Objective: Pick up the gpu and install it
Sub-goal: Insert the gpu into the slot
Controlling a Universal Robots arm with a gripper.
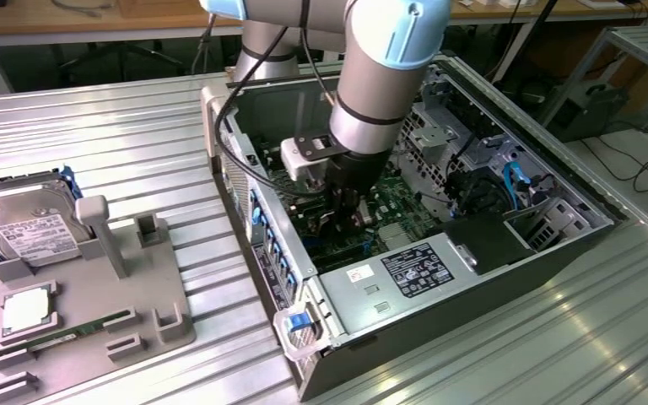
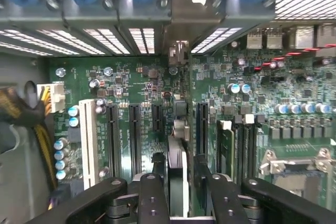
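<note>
Table [image 1: 99, 126]: ribbed aluminium profile, brushed, dull silver sheen. Computer case [image 1: 549, 190]: sheet steel, bare grey inside, matt black outer skin; blue plastic clips [image 1: 270, 245] along the wall on the exterior view's left. Power supply [image 1: 414, 274]: plain galvanised-looking metal, with glossy paper labels. Motherboard [image 2: 142, 85]: green lacquered board, slightly glossy; black plastic slots, one white plastic slot [image 2: 88, 140], shiny metal capacitor cans. Arm [image 1: 386, 76]: smooth satin silver metal tube, pale blue plastic caps. Gripper [image 2: 178, 182]: matt black metal links, part open around the gpu [image 2: 177, 174], seen edge-on, thin, pale. Parts holder [image 1: 99, 312]: matt grey plastic, faintly rough. Hard drive [image 1: 37, 224]: bright metal, white paper label.
</note>
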